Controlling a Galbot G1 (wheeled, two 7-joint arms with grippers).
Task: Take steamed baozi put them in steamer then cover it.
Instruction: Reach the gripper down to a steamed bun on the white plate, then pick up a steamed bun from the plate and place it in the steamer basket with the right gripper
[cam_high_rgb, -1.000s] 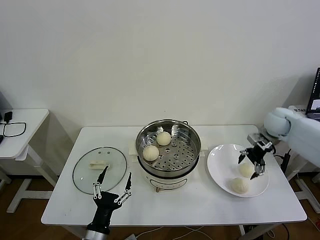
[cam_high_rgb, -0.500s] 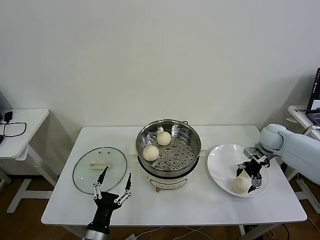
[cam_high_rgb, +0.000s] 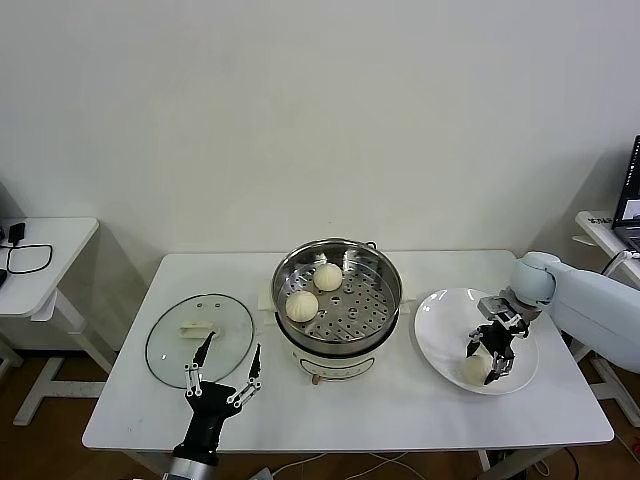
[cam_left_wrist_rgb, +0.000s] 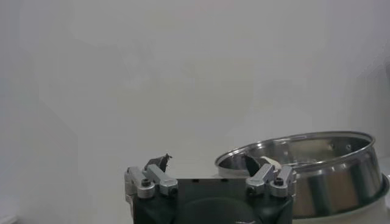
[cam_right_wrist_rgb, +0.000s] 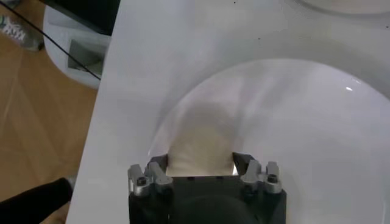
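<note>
The steel steamer (cam_high_rgb: 385, 272) stands mid-table on its white base and holds two baozi (cam_high_rgb: 327, 276) (cam_high_rgb: 302, 305); its rim also shows in the left wrist view (cam_left_wrist_rgb: 317, 164). My right gripper (cam_high_rgb: 489, 356) is down on the white plate (cam_high_rgb: 440, 330), closing on a baozi (cam_high_rgb: 477, 368) that still rests on the plate. In the right wrist view the baozi (cam_right_wrist_rgb: 201, 143) fills the gap of the right gripper (cam_right_wrist_rgb: 200, 164) and touches both fingers. A second baozi on the plate is hidden. My left gripper (cam_high_rgb: 222, 380) is open and empty near the table's front edge.
The round glass lid (cam_high_rgb: 200, 335) with a white handle lies flat left of the steamer, just beyond my left gripper (cam_left_wrist_rgb: 206, 167). A small side table (cam_high_rgb: 50, 250) stands far left. A laptop (cam_high_rgb: 630, 190) is at the right edge.
My right gripper came down and toward me over the plate and began closing around a baozi; the other plate baozi went out of sight. The left arm has not moved.
</note>
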